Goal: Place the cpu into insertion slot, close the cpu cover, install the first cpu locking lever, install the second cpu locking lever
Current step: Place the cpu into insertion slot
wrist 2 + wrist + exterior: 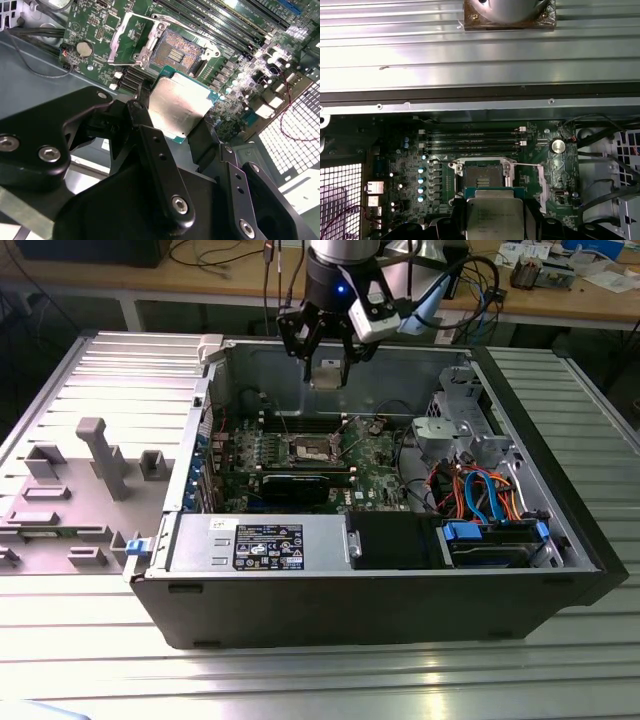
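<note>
The gripper (175, 122) had its two black fingers (142, 117) closed on opposite edges of the cpu (182, 102), holding the chip flat with its silver-grey metal top facing the wrist cameras. In the exterior view the gripper (327, 362) hung above the open computer case (560, 540), close to its far wall, with the cpu (327, 372) clear of the motherboard (375, 465) beneath it. The insertion slot (182, 52) sat bare and uncovered, its pale contact field showing inside the dark rim. The cpu cover (117, 40) was swung up and open on one side of the slot. In the exterior view the insertion slot (310, 450) lay lower and nearer than the gripper, between the memory slots (300, 425) on its far side and a long black card (300, 485) on its near side. By my reading, the first step, placing the chip, was in hand and not yet done. Completing it called for the cpu to be squared with the slot's rim, brought directly over it and lowered level, without tilting onto the contacts
</note>
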Available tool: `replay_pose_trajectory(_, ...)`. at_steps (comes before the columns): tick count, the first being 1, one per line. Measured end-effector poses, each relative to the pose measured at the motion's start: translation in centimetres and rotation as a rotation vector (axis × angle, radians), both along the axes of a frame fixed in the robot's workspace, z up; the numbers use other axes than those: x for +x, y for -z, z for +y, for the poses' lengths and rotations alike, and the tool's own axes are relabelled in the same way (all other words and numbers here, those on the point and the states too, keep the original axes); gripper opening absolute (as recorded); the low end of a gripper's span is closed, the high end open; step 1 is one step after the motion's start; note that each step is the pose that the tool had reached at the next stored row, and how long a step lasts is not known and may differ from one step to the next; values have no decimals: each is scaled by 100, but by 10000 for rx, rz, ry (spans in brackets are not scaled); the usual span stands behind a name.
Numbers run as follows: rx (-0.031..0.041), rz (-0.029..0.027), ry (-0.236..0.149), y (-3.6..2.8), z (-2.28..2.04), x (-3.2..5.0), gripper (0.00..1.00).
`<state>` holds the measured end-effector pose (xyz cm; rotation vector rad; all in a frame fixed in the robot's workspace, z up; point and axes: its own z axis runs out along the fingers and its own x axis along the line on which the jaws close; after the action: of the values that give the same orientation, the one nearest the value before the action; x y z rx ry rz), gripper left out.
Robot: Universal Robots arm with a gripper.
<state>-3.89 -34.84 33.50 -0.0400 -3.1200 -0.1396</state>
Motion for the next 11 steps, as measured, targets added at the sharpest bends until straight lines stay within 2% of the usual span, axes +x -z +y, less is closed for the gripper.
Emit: replay_pose_trajectory(11, -1, 0, 0, 38, 0, -8, 55)
